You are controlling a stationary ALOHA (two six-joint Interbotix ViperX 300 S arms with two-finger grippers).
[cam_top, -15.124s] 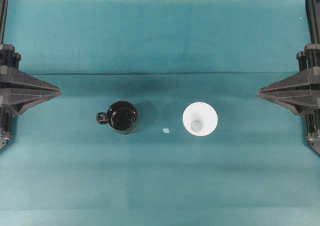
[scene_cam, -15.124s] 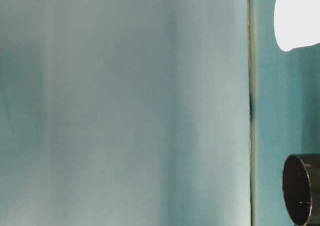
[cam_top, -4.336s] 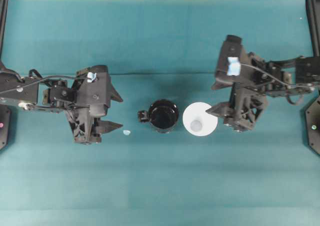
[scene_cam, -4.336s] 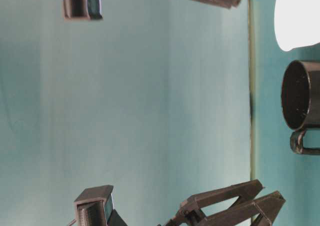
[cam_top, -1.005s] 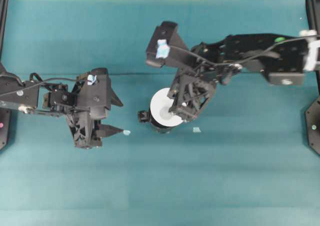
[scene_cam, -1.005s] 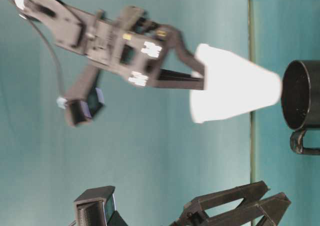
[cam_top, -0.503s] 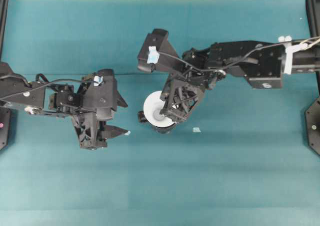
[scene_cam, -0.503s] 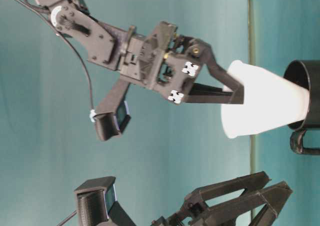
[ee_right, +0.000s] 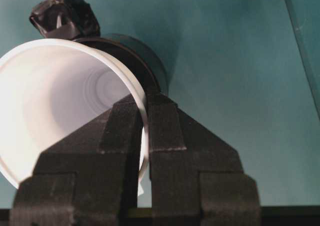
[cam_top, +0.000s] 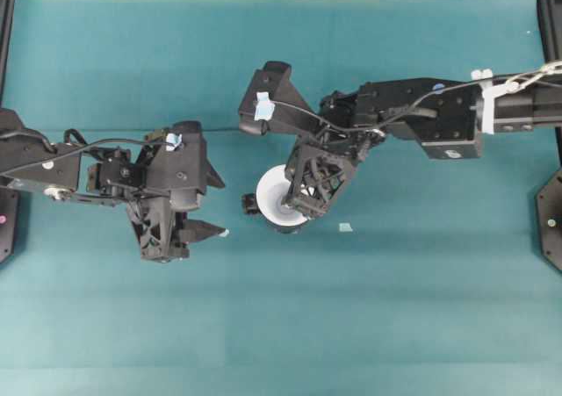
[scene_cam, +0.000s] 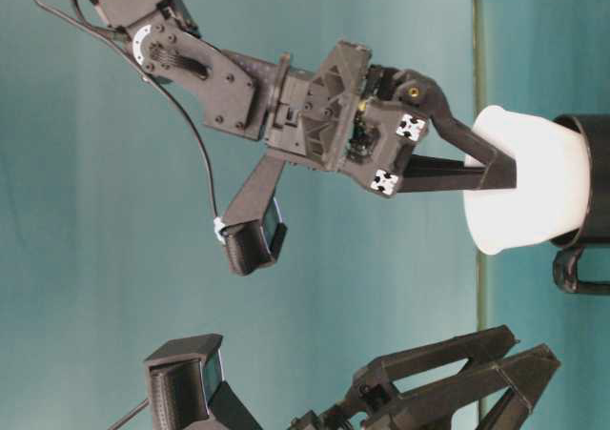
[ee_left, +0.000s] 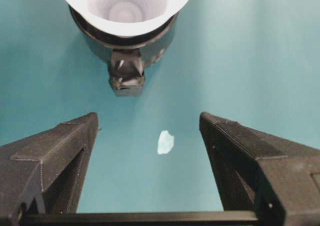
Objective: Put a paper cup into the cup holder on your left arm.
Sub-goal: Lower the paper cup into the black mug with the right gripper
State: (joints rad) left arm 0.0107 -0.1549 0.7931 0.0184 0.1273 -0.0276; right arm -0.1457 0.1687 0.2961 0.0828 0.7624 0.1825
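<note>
White paper cup [scene_cam: 529, 182] lowered, base now inside cup holder [scene_cam: 591, 187].

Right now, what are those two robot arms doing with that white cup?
The right arm's end effector is shut on the rim of the paper cup, pinching its wall. It holds the cup partway down inside the black cup holder, narrow end first, wide rim sticking out. The cup is not let go yet. The left arm's end effector is open and holds nothing, pointing at the holder's handle side. A small pale scrap lies on the teal table.
</note>
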